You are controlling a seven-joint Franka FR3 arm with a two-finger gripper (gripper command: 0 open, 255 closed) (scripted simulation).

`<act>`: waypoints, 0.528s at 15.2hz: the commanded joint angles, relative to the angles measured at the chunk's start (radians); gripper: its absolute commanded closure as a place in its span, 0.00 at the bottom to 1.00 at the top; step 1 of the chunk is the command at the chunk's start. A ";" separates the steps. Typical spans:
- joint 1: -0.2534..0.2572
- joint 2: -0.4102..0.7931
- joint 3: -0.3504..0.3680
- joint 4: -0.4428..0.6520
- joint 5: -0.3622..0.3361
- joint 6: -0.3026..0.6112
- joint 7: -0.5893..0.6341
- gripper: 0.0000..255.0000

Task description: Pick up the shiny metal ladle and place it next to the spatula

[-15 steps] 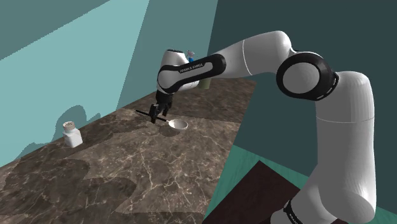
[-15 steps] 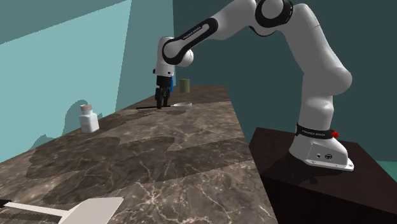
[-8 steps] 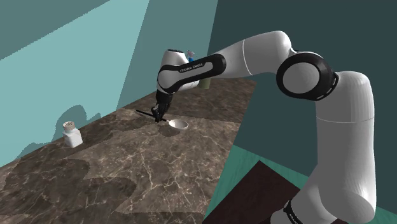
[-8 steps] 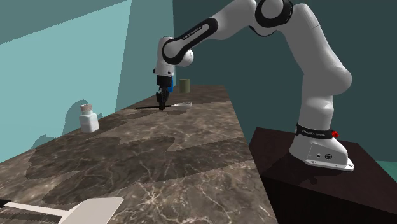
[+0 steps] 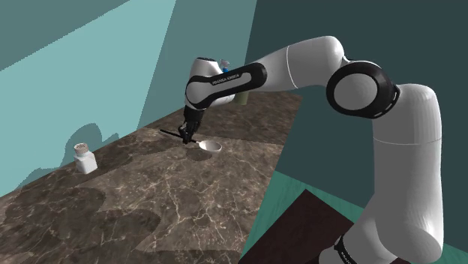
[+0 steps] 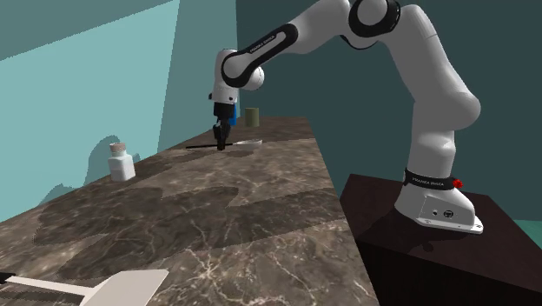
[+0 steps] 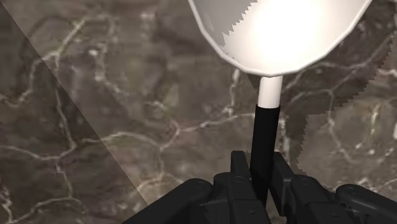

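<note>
My gripper (image 7: 261,177) is pinched narrow on the ladle (image 7: 280,32), toward the bowl end of its black handle, and the ladle rests on the marble counter (image 5: 172,202). The spatula (image 6: 104,287) lies well apart, at the counter's opposite end — a long carry. I judge the bowl's weight could swing the thin handle between my fingers (image 7: 240,167), or slip it free

White arm (image 5: 300,64), dark joints (image 5: 255,75), black jaws

Dark brown marble countertop (image 5: 172,202) with pale veins. On it: a white-bowled, black-handled ladle (image 5: 211,147) toward the far end, a small white jar (image 5: 85,160) by the wall, a greenish cup (image 6: 252,116) at the far end, and a pale spatula (image 6: 122,285) at the near corner.
</note>
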 commanded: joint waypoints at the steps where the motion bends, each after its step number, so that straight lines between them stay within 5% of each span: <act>1: 0.000 -0.009 0.000 0.006 0.000 -0.015 0.001 1.00; 8: -0.001 -0.045 0.001 0.047 0.000 -0.092 0.008 1.00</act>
